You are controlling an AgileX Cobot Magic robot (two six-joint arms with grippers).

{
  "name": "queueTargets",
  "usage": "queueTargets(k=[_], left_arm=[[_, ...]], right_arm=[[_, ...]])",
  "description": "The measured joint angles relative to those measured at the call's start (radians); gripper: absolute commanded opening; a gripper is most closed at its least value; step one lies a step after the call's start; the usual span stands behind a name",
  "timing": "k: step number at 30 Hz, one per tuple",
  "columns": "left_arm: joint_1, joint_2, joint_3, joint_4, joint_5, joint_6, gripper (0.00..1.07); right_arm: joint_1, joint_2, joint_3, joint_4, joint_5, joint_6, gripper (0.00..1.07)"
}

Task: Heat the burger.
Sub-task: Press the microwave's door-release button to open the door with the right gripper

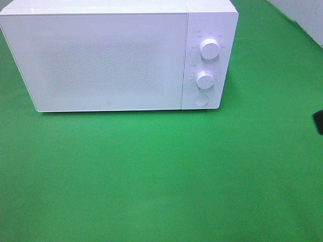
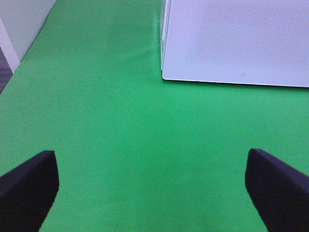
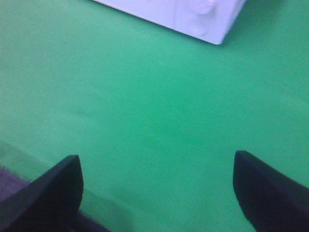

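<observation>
Left gripper (image 2: 149, 162): fingers standing wide apart, nothing between them, green cloth (image 2: 120, 106) showing under them. Right gripper (image 3: 155, 162): fingers likewise standing wide apart, gripping nothing, bare cloth between.

Ahead of the left fingers, well apart, a white microwave (image 1: 101, 60) is sitting with its door (image 1: 96, 63) shut. Ahead of the right fingers, its control end is showing an upper knob (image 1: 209, 48), a lower knob (image 1: 204, 79) and a round button (image 1: 201, 99).

Burger: not showing in any view, and nothing is lying between or near either pair of fingers. It may be sitting behind the shut door, but the pale panel is giving nothing away.

Handling, as a judgement: likely light and soft, layers sliding easily, bun denting under a squeeze. Best taken low across the bun's sides, closing gently and keeping it level.
</observation>
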Motion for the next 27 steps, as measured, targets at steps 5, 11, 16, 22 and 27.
queueTargets(k=[5, 11, 16, 22, 27], left_arm=[[0.0, 0.0, 0.0, 0.0, 0.0, 0.0, 0.97], [0.0, 0.0, 0.0, 0.0, 0.0, 0.0, 0.97], [0.0, 0.0, 0.0, 0.0, 0.0, 0.0, 0.97], [0.0, 0.0, 0.0, 0.0, 0.0, 0.0, 0.97], [0.0, 0.0, 0.0, 0.0, 0.0, 0.0, 0.97]], right_arm=[[-0.13, -0.088, 0.0, -0.002, 0.026, -0.019, 0.79], [-0.352, -0.32, 0.052, 0.0, 0.057, -0.037, 0.77], [-0.475, -0.512, 0.154, 0.032, 0.078, -0.044, 0.76], [-0.529, -0.634, 0.21, 0.043, 0.102, -0.044, 0.76], [-0.536, -0.683, 0.224, 0.04, 0.122, -0.045, 0.76]])
